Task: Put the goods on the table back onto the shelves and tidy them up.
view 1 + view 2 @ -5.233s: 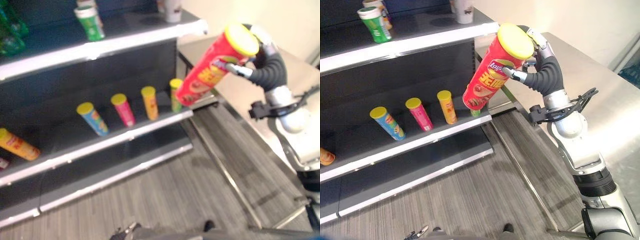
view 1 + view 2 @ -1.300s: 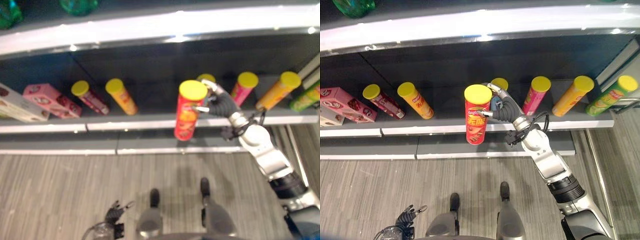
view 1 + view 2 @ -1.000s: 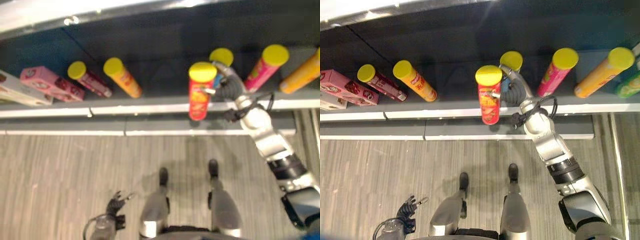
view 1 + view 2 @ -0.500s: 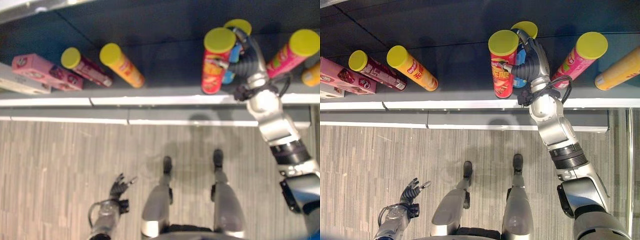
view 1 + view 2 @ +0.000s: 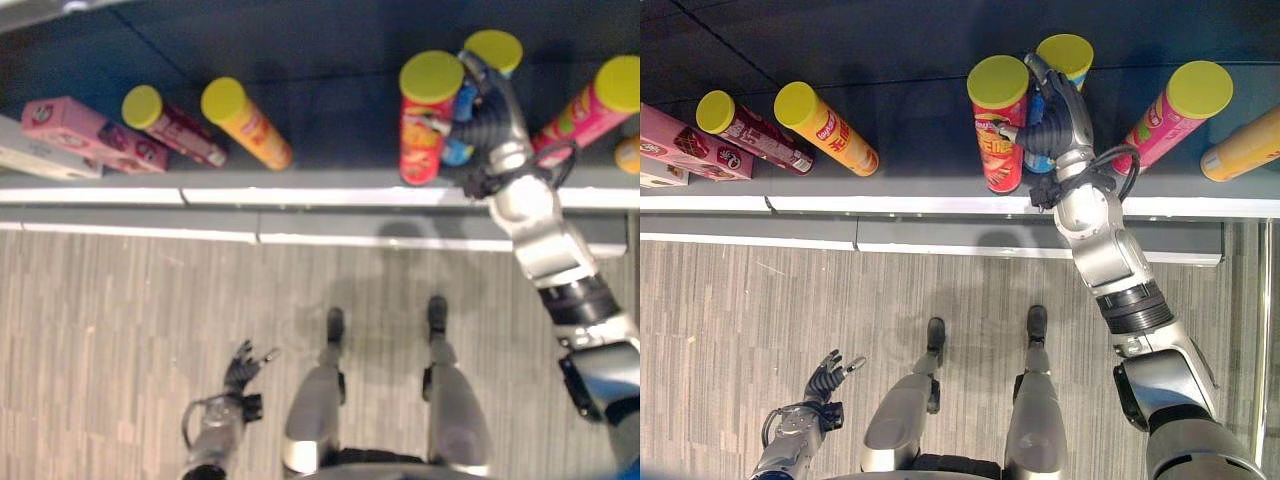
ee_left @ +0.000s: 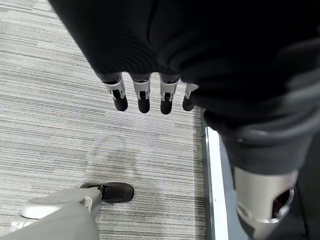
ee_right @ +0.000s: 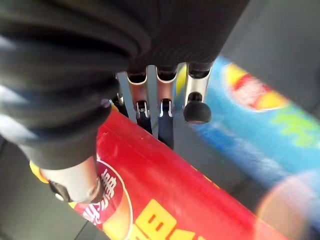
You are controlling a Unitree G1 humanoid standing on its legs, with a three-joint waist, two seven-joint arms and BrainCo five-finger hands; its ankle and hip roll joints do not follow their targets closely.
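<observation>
A red chip can [image 5: 998, 130] with a yellow lid stands upright on the lower shelf [image 5: 940, 205], its base close to the front edge. My right hand [image 5: 1055, 118] is shut on it from the right, fingers behind it and thumb across its front. In the right wrist view the red can [image 7: 175, 200] lies against the fingers [image 7: 165, 112], with a blue can [image 7: 260, 125] just beyond. That blue can [image 5: 1062, 55] stands right behind the hand. My left hand [image 5: 825, 380] hangs low over the floor, its fingers [image 6: 142, 97] straight and holding nothing.
On the same shelf, left of the red can, stand an orange can [image 5: 825, 128], a dark red can [image 5: 745, 130] and a pink box [image 5: 680, 140]. To the right are a pink can [image 5: 1175, 115] and another orange can [image 5: 1240, 150]. Striped grey floor lies below.
My right hand has carried the red can from the table side to the lower shelf and stood it upright beside the blue can. In the last half second it moved a little to the left.
</observation>
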